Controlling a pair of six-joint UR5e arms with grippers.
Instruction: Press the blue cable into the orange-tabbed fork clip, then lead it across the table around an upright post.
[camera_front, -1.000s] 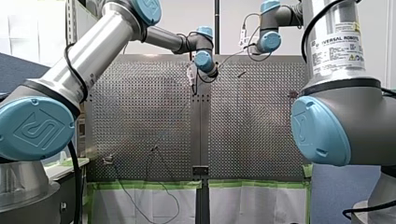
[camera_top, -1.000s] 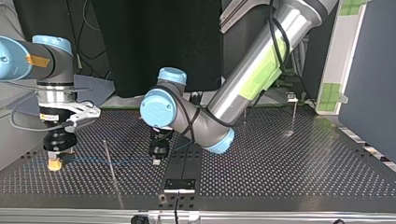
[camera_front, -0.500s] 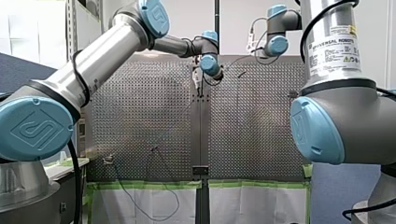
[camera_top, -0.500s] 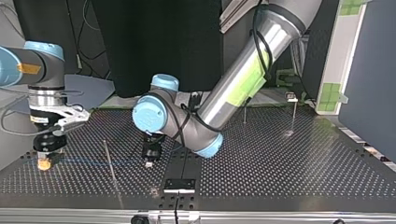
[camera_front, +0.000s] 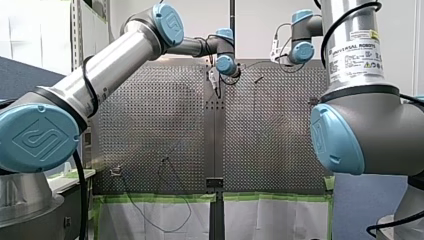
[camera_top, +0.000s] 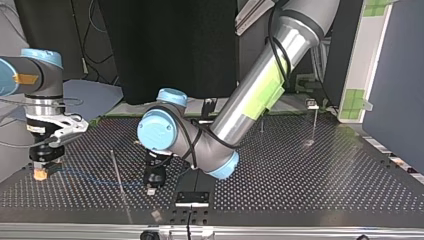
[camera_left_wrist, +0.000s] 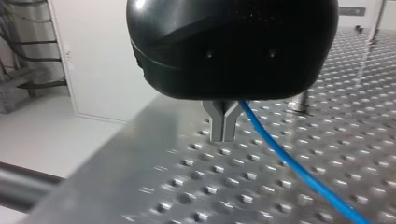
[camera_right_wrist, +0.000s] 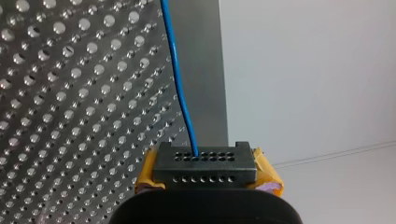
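Routing is judged begun: blue cable (camera_left_wrist: 299, 170) is pinched by left gripper (camera_left_wrist: 224, 137) and runs into the block held by right gripper (camera_top: 40, 174), to be swept round upright post (camera_top: 117, 172)

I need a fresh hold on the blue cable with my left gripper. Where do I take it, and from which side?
Take the straight free span of the blue cable between my right gripper and my left gripper, clear of the upright post. Come from above, closing across it: it looks taut and low over the table, so a sideways approach probably has little room.
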